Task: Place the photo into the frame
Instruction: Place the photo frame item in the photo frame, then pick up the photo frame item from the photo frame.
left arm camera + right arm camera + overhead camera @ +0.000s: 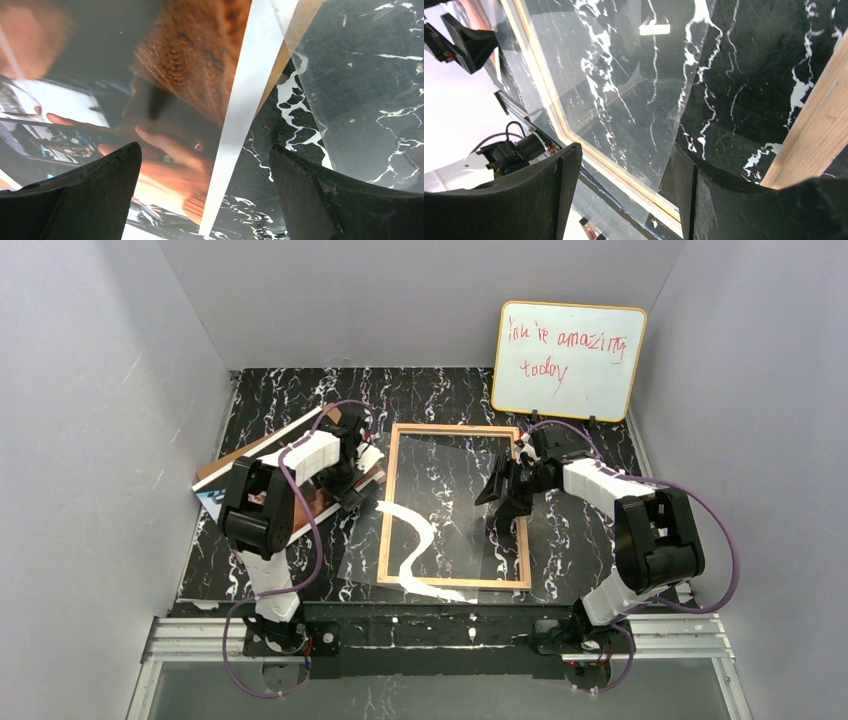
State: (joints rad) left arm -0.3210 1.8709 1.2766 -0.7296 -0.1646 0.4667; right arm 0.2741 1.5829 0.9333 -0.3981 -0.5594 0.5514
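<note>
The photo [165, 65] lies on the left side of the black marble table [420, 390], and from above most of it is hidden under the left arm, so only scraps of its edges show there. A brown backing board [255, 448] pokes out from beneath it on the far side. In the left wrist view the print fills the left half of the picture, with orange-brown tones and a hand visible in it, though its top left is blurred. The left gripper [205, 150] hangs just over the photo's white border with its fingers spread wide, holding nothing; whether a fingertip touches the print cannot be told. The frame [455, 427] lies flat in the middle of the table with its tan wood side up, apart from the photo. A clear pane [440, 540] rests askew across it, one corner jutting past the frame's near left corner; its outline is hard to follow against the marble veins. The right gripper [626, 150] is low over the right part of the frame, fingers apart, with the pane's edge running between them. Contact with the pane is not clear. An orange-rimmed whiteboard [568, 360] with red writing leans against the back wall.
</note>
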